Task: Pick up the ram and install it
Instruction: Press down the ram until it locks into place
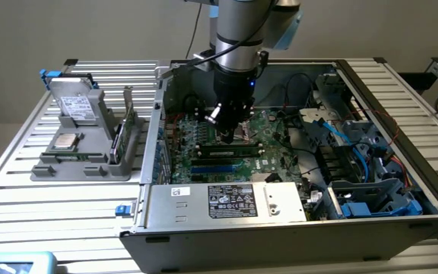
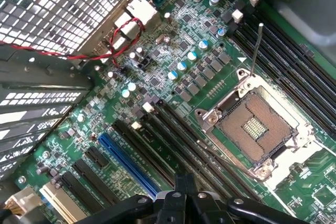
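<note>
Gripper (image 1: 227,132) is down inside the open PC case (image 1: 227,225), which lies on its side on the table (image 1: 44,200) so the motherboard (image 2: 173,77) faces up for a straight vertical reach, and its fingers are pinched fully together with nothing between them as far as I can tell. The ram (image 1: 229,152) already stands upright in a slot just below and in front of the gripper tips, apart from them. Looks seated to me, but the exterior view is too dim to say whether the clips latched.
</note>
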### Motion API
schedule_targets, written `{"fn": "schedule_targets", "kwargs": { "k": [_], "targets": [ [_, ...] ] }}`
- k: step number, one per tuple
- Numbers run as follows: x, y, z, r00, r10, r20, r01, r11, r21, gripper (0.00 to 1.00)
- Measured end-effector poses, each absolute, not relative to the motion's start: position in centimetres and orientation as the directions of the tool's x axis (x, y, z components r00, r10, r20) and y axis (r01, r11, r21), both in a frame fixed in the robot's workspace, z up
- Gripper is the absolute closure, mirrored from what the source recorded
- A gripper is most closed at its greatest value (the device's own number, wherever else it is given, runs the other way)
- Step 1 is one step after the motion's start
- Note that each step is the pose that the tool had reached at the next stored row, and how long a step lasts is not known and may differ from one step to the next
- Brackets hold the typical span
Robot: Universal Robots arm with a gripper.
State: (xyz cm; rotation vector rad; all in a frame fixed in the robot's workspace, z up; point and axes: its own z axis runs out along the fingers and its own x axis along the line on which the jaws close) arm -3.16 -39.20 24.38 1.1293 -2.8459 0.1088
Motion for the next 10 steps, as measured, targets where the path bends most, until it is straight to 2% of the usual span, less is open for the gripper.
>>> {"fn": "schedule_targets", "kwargs": {
  "k": [10],
  "targets": [
    [-3.15,-39.18,24.38,-0.791,-0.608,0.066,-0.611,0.789,-0.065,0.89]
  ]
}}
